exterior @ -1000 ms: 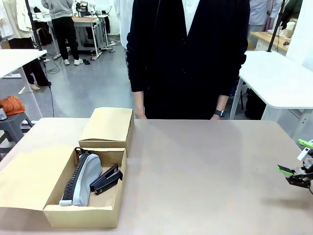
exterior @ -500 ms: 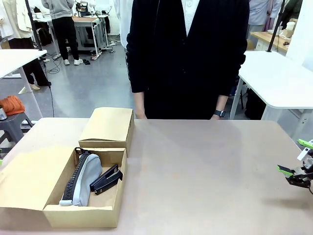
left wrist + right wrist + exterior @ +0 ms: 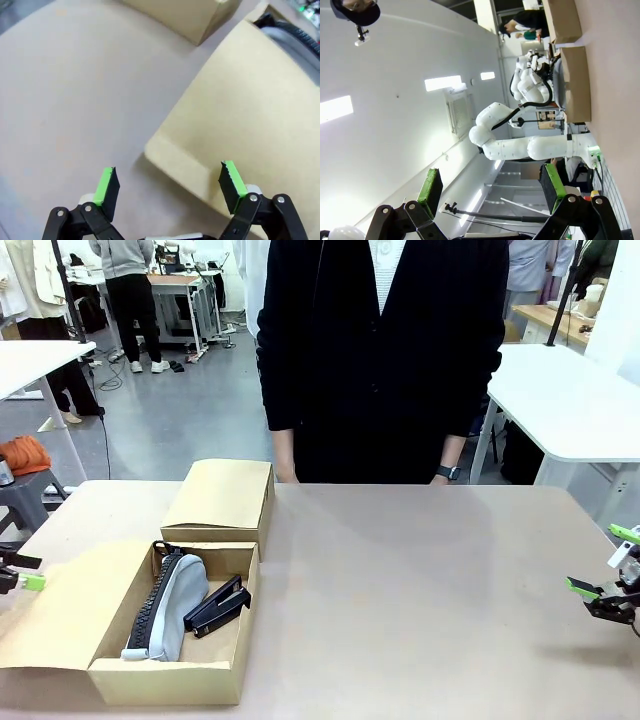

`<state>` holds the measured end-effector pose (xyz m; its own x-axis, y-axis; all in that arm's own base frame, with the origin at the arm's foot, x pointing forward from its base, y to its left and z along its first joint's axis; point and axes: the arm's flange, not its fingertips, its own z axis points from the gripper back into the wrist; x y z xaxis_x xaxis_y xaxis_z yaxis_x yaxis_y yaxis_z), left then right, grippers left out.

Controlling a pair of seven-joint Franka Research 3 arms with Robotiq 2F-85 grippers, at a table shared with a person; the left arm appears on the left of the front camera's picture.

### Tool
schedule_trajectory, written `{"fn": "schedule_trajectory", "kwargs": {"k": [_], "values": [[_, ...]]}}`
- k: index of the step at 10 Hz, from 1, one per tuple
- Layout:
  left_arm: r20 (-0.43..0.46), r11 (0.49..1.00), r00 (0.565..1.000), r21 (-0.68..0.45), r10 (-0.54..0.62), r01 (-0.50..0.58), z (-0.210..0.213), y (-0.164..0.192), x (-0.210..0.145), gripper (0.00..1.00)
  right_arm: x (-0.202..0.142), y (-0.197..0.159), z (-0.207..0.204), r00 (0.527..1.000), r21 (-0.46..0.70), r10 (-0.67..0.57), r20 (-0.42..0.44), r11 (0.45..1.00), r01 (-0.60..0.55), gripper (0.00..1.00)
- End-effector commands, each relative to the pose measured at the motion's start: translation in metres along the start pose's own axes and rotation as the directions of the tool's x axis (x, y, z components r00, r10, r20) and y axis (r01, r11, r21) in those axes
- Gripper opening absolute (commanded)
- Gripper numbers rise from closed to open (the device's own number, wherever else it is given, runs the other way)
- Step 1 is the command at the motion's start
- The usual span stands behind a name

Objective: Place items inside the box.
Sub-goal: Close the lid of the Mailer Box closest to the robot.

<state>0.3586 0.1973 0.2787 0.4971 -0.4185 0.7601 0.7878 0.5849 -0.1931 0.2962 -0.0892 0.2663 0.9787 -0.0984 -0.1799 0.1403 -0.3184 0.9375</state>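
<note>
The box (image 3: pixel 165 680) lies open at the table's front left, its wide flap (image 3: pixel 60 610) folded out to the left. Inside it rest a grey zip pouch (image 3: pixel 175 605) and a black stapler (image 3: pixel 218 607). My left gripper (image 3: pixel 20 572) pokes in at the far left edge, just beside the flap. In the left wrist view this gripper (image 3: pixel 169 182) stands open and empty above the flap's (image 3: pixel 250 110) corner, with the pouch (image 3: pixel 295 35) at the top right. My right gripper (image 3: pixel 601 560) hovers open and empty at the far right; its fingers (image 3: pixel 432 187) spread wide in its wrist view.
A smaller closed cardboard box (image 3: pixel 220 495) sits right behind the open one. A person in a dark top (image 3: pixel 385 360) stands at the far edge, hands below the tabletop. The bare table (image 3: pixel 420 600) stretches between the boxes and my right gripper.
My left gripper has come into the front view at the left edge, beside the flap. The right gripper, the box and its contents have not moved.
</note>
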Motion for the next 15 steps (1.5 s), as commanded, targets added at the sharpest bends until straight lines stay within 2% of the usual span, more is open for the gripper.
{"fn": "schedule_trajectory", "kwargs": {"k": [1,4,6,10,12,15], "values": [[0.049,0.999,0.998,-0.028,-0.029,0.031,-0.004,0.0,0.0,1.0,0.002,0.008,-0.002,1.0,0.008,-0.017,0.017,1.0,0.017,1.0],[0.052,1.0,0.998,0.005,-0.022,0.022,0.005,0.01,-0.004,1.0,0.002,0.008,-0.002,1.0,0.008,-0.017,0.017,1.0,0.017,1.0],[0.058,0.988,0.995,0.138,-0.08,0.071,0.016,0.02,-0.02,1.0,0.002,0.008,-0.002,1.0,0.008,-0.017,0.017,1.0,0.017,1.0],[0.021,0.971,0.999,0.237,-0.045,0.038,0.035,0.041,-0.044,1.0,0.002,0.008,-0.002,1.0,0.008,-0.017,0.017,1.0,0.017,1.0],[0.019,0.974,1.0,0.226,-0.01,0.006,0.029,0.049,-0.052,1.0,0.002,0.008,-0.002,1.0,0.008,-0.017,0.017,1.0,0.017,1.0],[0.05,0.989,0.999,0.149,-0.01,0.003,0.006,0.045,-0.051,1.0,0.002,0.008,-0.002,1.0,0.008,-0.017,0.017,1.0,0.017,1.0]]}}
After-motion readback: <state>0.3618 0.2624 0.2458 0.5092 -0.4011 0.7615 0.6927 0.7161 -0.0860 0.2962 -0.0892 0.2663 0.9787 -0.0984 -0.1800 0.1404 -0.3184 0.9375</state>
